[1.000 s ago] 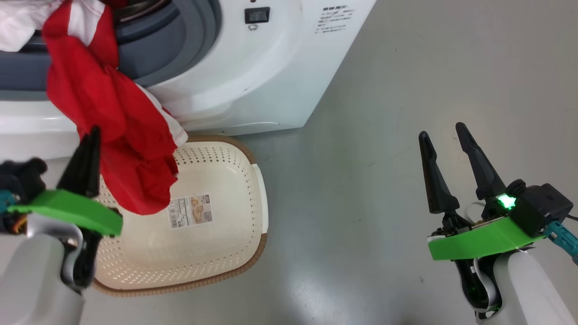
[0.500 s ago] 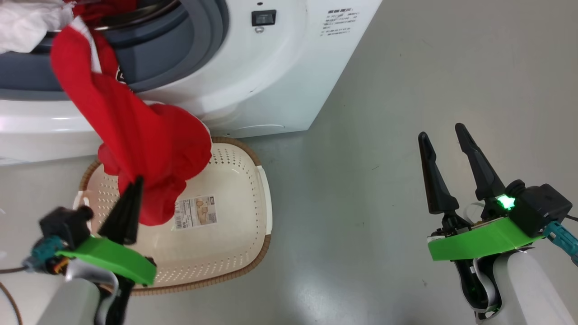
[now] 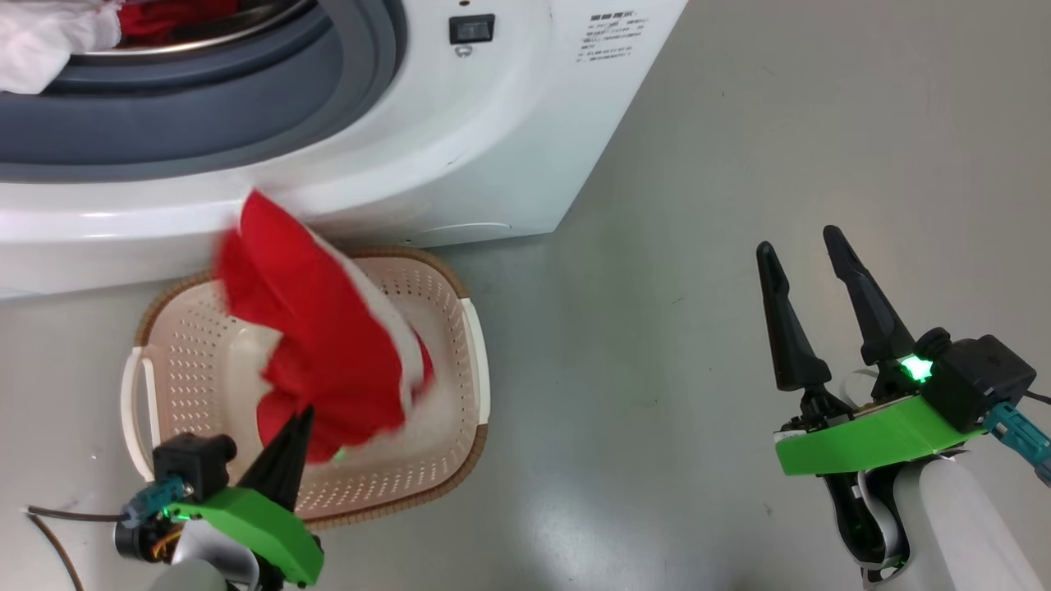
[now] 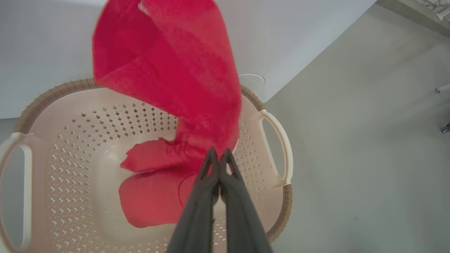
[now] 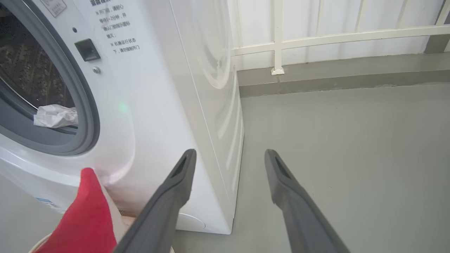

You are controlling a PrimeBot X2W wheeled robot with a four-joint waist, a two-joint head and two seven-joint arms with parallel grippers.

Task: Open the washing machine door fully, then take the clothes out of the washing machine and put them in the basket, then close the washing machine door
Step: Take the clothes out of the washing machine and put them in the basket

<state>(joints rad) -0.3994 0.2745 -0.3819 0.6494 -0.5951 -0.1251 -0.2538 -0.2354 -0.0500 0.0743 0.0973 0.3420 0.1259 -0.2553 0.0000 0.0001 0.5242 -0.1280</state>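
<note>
My left gripper (image 3: 297,415) is shut on a red garment (image 3: 316,345) of the clothes, low over the cream basket (image 3: 474,353). In the left wrist view its fingertips (image 4: 218,153) pinch the red fabric (image 4: 168,70); one end rises up, the other lies folded on the basket's base (image 4: 70,165). The white washing machine (image 3: 460,148) stands behind the basket, with a white cloth (image 3: 41,37) and more red fabric (image 3: 172,15) at its grey gasket. My right gripper (image 3: 800,240) stands open and empty over the floor at the right. The washing machine door is out of view.
Bare grey floor (image 3: 657,369) stretches between the basket and my right arm. A thin cable (image 3: 49,519) runs from my left gripper's camera at the lower left. Behind the machine's right side runs a white railing (image 5: 316,35) along a low kerb.
My left gripper has drawn the red garment out of the machine's opening and down toward me; the fabric now hangs free over the basket. The right arm has stayed put.
</note>
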